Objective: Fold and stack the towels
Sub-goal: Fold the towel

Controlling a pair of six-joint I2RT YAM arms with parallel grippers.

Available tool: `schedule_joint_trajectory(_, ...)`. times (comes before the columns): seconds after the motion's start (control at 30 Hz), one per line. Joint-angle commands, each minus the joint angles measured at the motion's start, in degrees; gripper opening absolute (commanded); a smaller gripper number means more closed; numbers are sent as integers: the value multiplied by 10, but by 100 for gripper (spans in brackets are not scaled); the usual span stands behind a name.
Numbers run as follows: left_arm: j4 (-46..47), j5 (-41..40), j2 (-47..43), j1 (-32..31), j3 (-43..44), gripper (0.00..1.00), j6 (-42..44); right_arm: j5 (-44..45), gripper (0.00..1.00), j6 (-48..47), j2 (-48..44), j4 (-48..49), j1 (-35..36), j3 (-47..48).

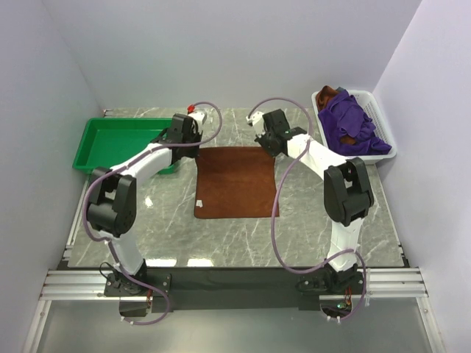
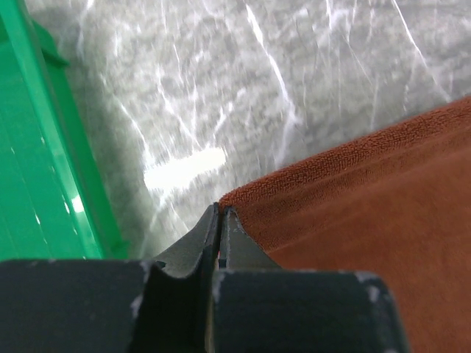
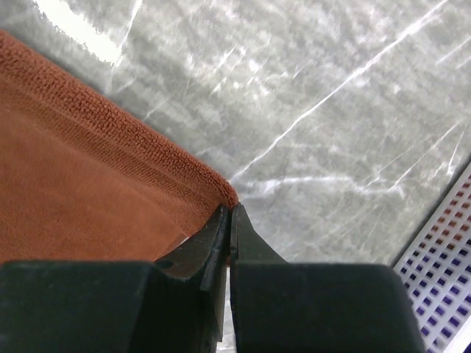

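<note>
Top view: brown towel (image 1: 237,184) is mid-tabletop (image 1: 324,235), its far edge held up off the table, between the two arms, edges square to the tabletop edges. It looks near square here, so I can't tell its long axis. White tag (image 1: 199,204) at its near-left corner. Left pincer (image 1: 196,145) sits on the far-left corner, right pincer (image 1: 266,145) on the far-right corner. Tray (image 1: 110,126), green, at the left edge, just beside the left arm. Basket (image 1: 383,125), white, far right, with purple towels (image 1: 353,123) heaped inside. Left wrist view: left pincer (image 2: 221,215) jaws pressed together, nipping the very corner of the brown towel (image 2: 368,220), which spreads off to the right; tray (image 2: 44,162) wall on the left, bare tabletop (image 2: 257,81) beyond. Right wrist view: right pincer (image 3: 229,213) also clamped tight on a brown towel (image 3: 88,184) corner, cloth running left; tabletop (image 3: 331,110) ahead, basket (image 3: 441,250) mesh at lower right.
</note>
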Motion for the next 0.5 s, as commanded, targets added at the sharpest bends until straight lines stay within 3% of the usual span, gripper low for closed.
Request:
schedule_joint_trajectory(0.0, 24, -27, -50, 4, -37, 1, -16, 67, 0, 4, -46, 35, 2, -41)
schedule_joint_trajectory(0.47, 55, -65, -149, -39, -155, 1, -54, 128, 1, 25, -148, 99, 37, -194)
